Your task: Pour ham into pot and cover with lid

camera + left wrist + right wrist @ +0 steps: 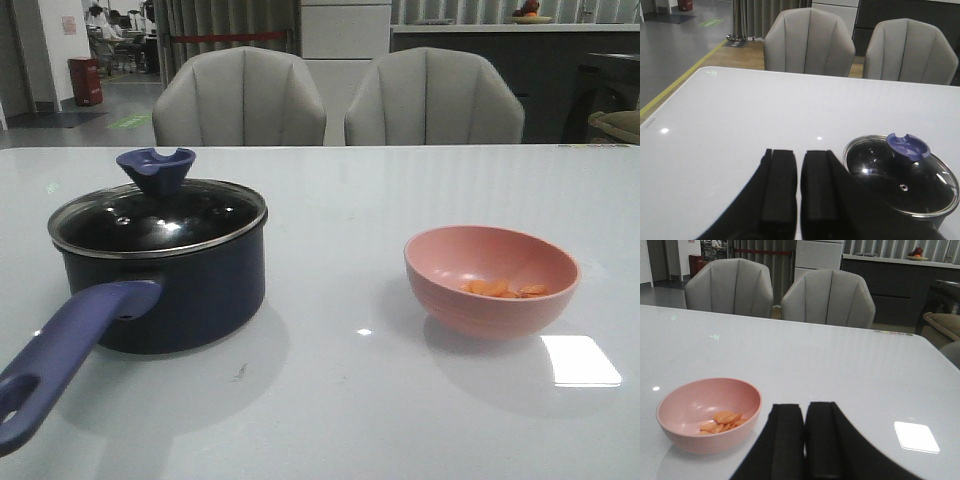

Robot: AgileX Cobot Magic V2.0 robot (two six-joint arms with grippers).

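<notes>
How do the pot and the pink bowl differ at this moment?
The pot is dark navy with a long handle; the pink bowl has none. The pot is covered by the lid, while the bowl sits open. The bowl holds the ham. Both stand upright on the table.

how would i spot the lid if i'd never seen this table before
On the white table, look left to the dark navy pot with the long purple-blue handle. The lid sits on it: clear glass, metal rim, blue-purple notched knob, unlike the open pink bowl.
</notes>
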